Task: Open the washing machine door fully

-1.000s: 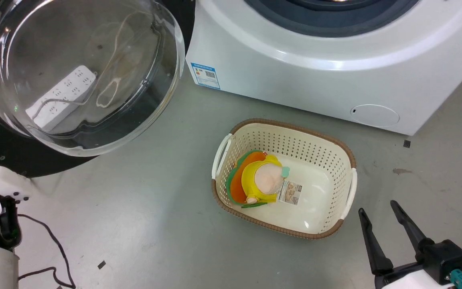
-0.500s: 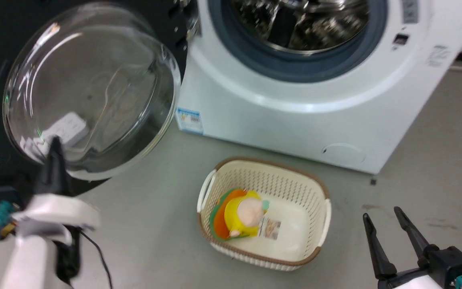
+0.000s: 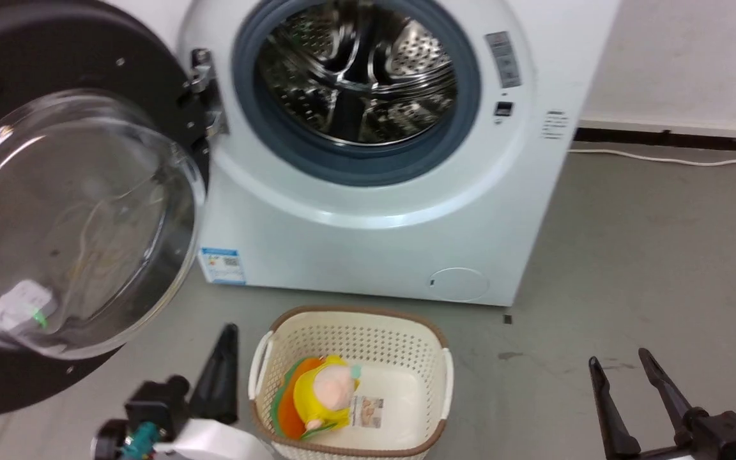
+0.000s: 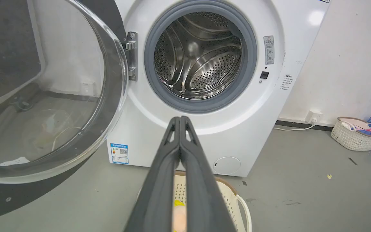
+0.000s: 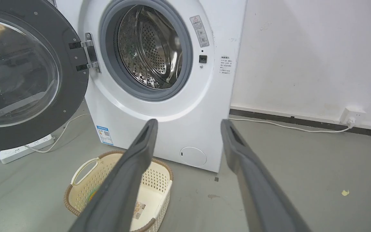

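since half a second ago the head camera has lifted, and the left gripper [image 4: 179, 120] has come away from the washing machine door [image 3: 74, 211]; it is now low beside the basket [image 3: 349, 317], fingers pressed together on nothing. the door hangs swung wide at the left of the washing machine [image 3: 374, 243], drum mouth [image 3: 355, 76] uncovered, well apart from both grippers. the right gripper [image 3: 618, 356] has its fingers spread, empty.
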